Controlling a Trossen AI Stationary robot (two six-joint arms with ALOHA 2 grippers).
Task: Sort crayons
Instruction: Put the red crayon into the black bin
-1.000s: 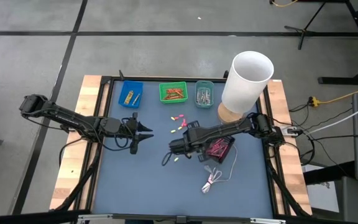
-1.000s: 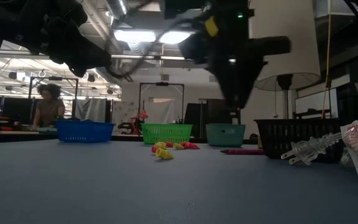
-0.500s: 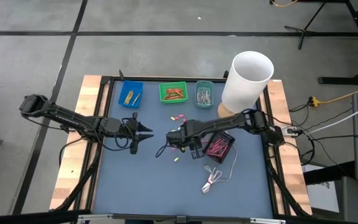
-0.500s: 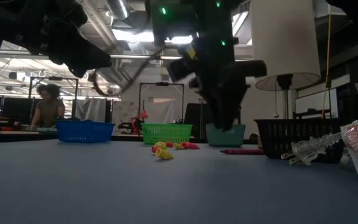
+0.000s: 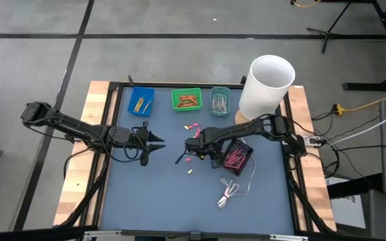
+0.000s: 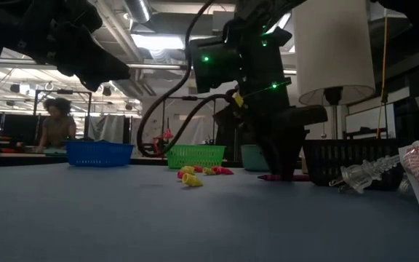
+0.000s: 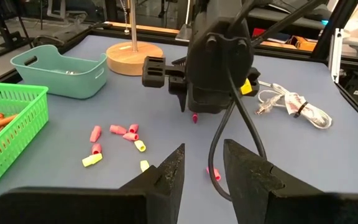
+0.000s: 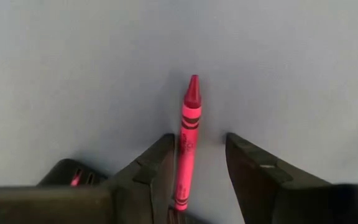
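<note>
Moves the right gripper (image 6: 281,164) rightward and away from the near edge compared with a second ago, bringing it down to the worktop (image 5: 159,194) beside the black basket (image 5: 238,155). Straddles a pink crayon (image 8: 188,143) with fingers (image 8: 151,168) partly spread; seems to touch it with one finger only, though cannot tell for sure whether it is gripped yet. Lies flat on the worktop, that crayon, just to the left of the basket.

To do this well: centre over the crayon's middle, squeeze gently so it does not roll or pivot, then lift straight before carrying toward the trays at the far edge, blue (image 5: 141,100), green (image 5: 186,100) and teal (image 5: 220,100). Watch the loose pink and yellow bits (image 7: 114,140) nearby.

Holds the left gripper (image 5: 154,142) waiting at left of centre, fingers narrowly apart and empty.
</note>
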